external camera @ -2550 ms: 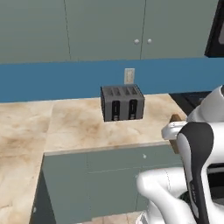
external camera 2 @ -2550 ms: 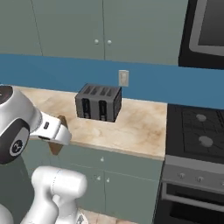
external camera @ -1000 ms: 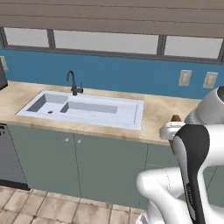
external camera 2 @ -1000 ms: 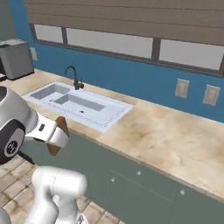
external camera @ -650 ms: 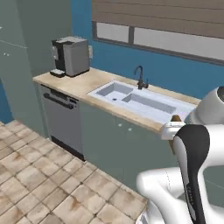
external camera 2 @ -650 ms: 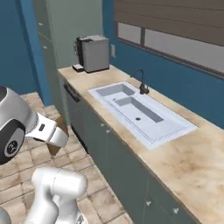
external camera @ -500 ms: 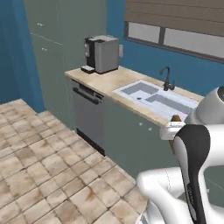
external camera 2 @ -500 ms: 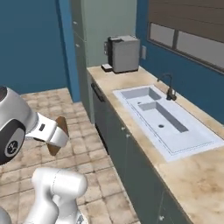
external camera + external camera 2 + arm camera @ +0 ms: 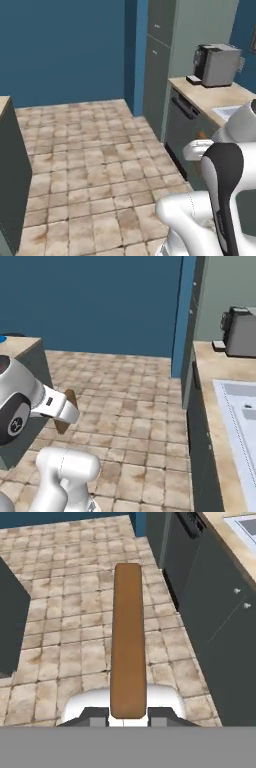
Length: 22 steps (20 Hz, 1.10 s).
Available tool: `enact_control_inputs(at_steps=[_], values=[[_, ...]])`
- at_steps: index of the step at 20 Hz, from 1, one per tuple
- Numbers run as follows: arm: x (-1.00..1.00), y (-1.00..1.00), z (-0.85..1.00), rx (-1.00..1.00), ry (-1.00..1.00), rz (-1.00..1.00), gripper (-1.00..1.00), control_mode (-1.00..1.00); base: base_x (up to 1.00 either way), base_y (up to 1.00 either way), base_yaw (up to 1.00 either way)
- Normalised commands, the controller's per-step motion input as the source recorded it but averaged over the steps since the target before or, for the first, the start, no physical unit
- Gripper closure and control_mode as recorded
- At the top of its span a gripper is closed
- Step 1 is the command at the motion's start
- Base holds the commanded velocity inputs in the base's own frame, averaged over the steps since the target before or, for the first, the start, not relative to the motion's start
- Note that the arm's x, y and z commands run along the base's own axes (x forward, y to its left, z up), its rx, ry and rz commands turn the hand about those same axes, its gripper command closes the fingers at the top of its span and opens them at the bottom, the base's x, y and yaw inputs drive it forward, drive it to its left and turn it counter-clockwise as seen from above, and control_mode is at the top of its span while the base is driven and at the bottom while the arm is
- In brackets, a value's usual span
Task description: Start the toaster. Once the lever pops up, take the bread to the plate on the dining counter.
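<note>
hand view — one bread point(image 9: 128, 642) slice | end effector point(image 9: 128, 714) pinching it — above tiled floor point(image 9: 65, 627)

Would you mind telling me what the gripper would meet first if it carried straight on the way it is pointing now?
Most likely the tiled floor. The gripper, its jaws shut on the bread, points down over open tiles between the dark cabinet fronts and the dining counter; nothing else lies in line, though depth is unclear.
</note>
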Motion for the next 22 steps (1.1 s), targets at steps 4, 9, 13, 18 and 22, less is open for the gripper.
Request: enact_control_inputs(at_steps=[4, 9, 13, 18, 22], values=[[0.00, 0.00, 0.00, 0.00, 0.00, 0.00, 1.00, 1.00, 0.53, 0.00, 0.55], [0.00, 0.00, 0.00, 0.00, 0.00, 0.00, 1.00, 1.00, 0.83, 0.00, 0.24], [0.00, 0.00, 0.00, 0.00, 0.00, 0.00, 1.00, 1.00, 1.00, 0.00, 0.04], [0.00, 0.00, 0.00, 0.00, 0.00, 0.00, 1.00, 1.00, 1.00, 0.00, 0.08], [0.00, 0.00, 0.00, 0.00, 0.00, 0.00, 1.00, 1.00, 1.00, 0.00, 0.12]])
